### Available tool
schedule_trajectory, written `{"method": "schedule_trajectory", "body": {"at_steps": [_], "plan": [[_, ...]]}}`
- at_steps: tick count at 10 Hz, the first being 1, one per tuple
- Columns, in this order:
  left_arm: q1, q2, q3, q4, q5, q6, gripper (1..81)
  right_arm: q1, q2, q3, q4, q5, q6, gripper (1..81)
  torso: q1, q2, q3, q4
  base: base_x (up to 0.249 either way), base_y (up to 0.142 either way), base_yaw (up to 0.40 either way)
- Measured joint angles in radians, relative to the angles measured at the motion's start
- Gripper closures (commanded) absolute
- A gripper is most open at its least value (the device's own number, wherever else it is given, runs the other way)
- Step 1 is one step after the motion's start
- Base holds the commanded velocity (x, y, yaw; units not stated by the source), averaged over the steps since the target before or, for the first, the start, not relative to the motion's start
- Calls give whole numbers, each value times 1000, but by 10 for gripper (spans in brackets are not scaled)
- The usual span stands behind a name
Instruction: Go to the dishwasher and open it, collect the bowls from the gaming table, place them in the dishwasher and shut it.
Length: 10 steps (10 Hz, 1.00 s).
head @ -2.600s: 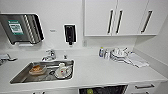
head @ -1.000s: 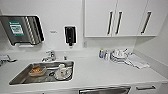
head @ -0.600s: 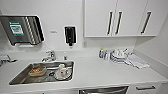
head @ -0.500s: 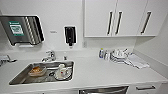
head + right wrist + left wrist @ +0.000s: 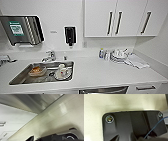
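At the kitchenette, head view faced a white worktop [image 5: 100, 72] with a steel sink [image 5: 22, 77] set into it, holding what looked like a plate and some crockery. Tap [image 5: 50, 56] stood behind the sink; dark dispenser [image 5: 70, 35] was on the wall; white wall cabinets [image 5: 100, 18] hung above. A small stack of dishes [image 5: 117, 55] and a cloth [image 5: 136, 61] lay near the far corner.

Dishwasher [image 5: 103, 90]: a strip of stainless front showed under the worktop edge, directly ahead of the robot. From this strip it appeared shut.

Left wrist view showed the robot's own dark plate over a pale speckled floor. Right wrist view showed pale floor and a white cabinet front. Claw state, left and right: could not tell from either wrist view.

Progress judgement: the dishwasher had been open earlier and was now shut, so the work was at its end. Opening the door, fetching the bowls from the gaming table, loading and closing were all done.
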Motion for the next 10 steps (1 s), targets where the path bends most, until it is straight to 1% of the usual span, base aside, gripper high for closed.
{"method": "schedule_trajectory", "body": {"at_steps": [3, 5, 6, 8, 10], "plan": [[-1, 45, -88, 0, 2, 0, 10, -75, 82, -203, -63, 3, 0, 10, 0, 0, 0, 0, 0, 0, 0], [-1, 52, -92, 0, 8, 0, 10, -119, 150, -323, -99, 5, 0, 10, 0, 0, 0, 0, 0, 0, 0], [-1, 52, -94, 0, 11, 0, 10, -140, 193, -389, -117, 7, 0, 10, 0, 0, 0, 0, 0, 0, 0], [0, 52, -107, 0, 35, 0, 10, -171, 279, -520, -148, 9, 0, 10, 0, -1, 0, 0, 0, 0, 0], [-1, 58, -133, 0, 38, 0, 10, -197, 372, -644, -171, 9, 0, 10, 0, -1, 1, 0, 0, 0, 0]]}}
